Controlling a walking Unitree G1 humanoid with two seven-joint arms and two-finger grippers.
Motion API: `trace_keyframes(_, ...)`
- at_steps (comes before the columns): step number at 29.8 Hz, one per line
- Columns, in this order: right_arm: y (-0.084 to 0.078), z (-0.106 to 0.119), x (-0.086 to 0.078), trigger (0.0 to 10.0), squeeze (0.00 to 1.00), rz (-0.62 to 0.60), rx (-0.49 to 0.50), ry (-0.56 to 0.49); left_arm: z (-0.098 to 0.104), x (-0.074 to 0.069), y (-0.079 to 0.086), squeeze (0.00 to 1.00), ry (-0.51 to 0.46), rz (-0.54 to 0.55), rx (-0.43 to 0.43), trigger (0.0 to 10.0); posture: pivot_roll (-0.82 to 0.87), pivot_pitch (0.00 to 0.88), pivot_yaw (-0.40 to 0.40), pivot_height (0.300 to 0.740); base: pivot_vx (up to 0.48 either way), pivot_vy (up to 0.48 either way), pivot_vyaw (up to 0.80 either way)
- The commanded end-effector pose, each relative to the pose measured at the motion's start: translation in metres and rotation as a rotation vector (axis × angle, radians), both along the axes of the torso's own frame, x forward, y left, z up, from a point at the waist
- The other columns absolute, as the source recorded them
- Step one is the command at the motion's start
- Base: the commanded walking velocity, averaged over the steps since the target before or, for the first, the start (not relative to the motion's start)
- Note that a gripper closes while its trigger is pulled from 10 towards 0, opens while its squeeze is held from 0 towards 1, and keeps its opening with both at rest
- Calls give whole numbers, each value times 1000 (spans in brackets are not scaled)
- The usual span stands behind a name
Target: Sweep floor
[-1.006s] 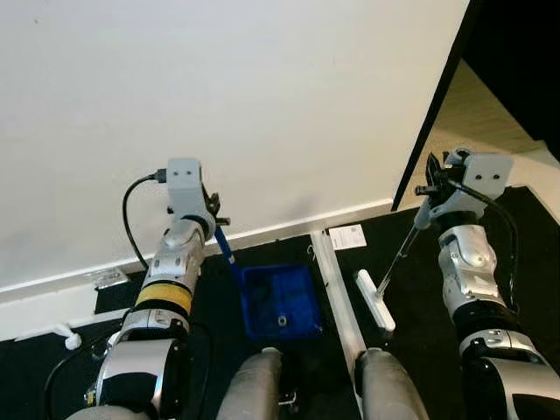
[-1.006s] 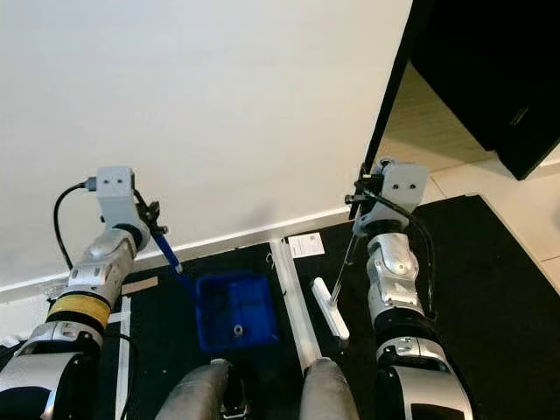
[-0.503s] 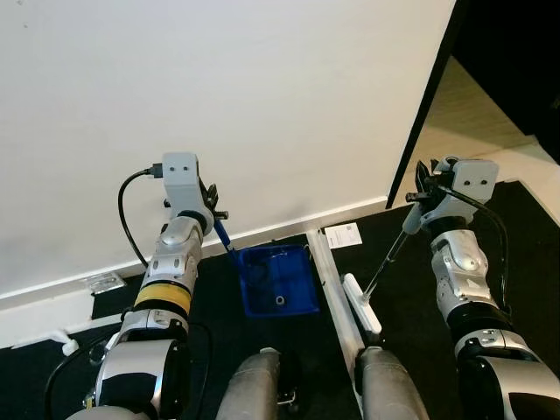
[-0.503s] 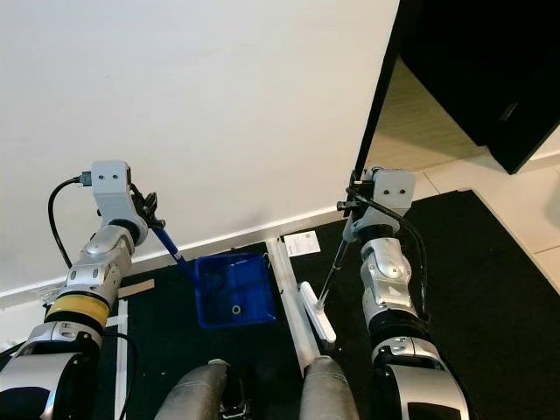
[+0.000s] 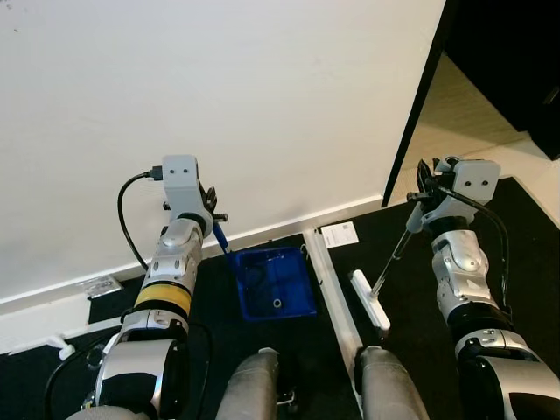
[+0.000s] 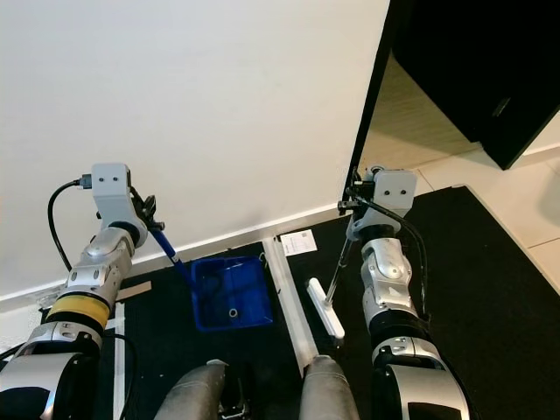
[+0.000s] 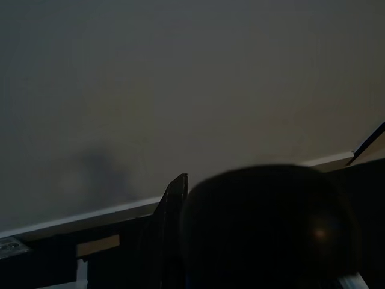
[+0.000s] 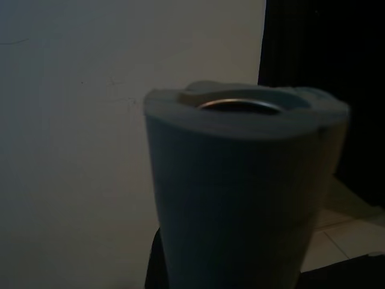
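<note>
A blue dustpan (image 5: 273, 284) rests on the black mat just in front of my knees. Its blue handle (image 5: 220, 238) rises to my left gripper (image 5: 210, 217), which is shut on it near the white wall. My right gripper (image 5: 420, 194) is shut on the grey top of a small broom. The broom's thin stick (image 5: 391, 258) slants down to a white head (image 5: 370, 300) lying on the mat to the right of the dustpan. The right wrist view shows the grey handle end (image 8: 240, 180) close up. A small ring-like bit (image 5: 276, 303) lies inside the dustpan.
A white wall (image 5: 219, 87) with a white baseboard (image 5: 280, 229) runs straight ahead. A white strip (image 5: 331, 293) lies on the mat between dustpan and broom, with a paper label (image 5: 339, 234) beside it. A dark doorway edge (image 5: 420, 105) and pale flooring (image 5: 464, 122) lie to the right.
The whole picture has shifted a little as the camera moved. The dustpan sits slightly nearer the wall than a second ago. Both grippers keep their hold.
</note>
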State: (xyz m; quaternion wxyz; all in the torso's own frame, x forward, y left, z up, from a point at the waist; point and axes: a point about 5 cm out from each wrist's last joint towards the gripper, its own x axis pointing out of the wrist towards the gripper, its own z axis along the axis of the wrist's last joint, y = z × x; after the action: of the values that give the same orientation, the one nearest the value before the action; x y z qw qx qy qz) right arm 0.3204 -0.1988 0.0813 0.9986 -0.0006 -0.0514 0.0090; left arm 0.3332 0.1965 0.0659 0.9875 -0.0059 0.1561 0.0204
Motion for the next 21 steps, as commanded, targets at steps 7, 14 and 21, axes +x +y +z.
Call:
trace_keyframes(7,2,5,3,10000,0,3,-11,-32,6,3,1,0,-33,2,13,10000,-128,0,102,740,304,-281,0)
trace_keyframes(14,1,5,2,10000,0,-1,-13,-28,6,4,1,0,-31,2,12,10000,-129,0,103,740,370,-177,0)
trace_keyframes(21,1,4,3,10000,0,1,-15,-26,5,4,3,0,-20,10,22,10000,-129,0,103,740,402,-69,0)
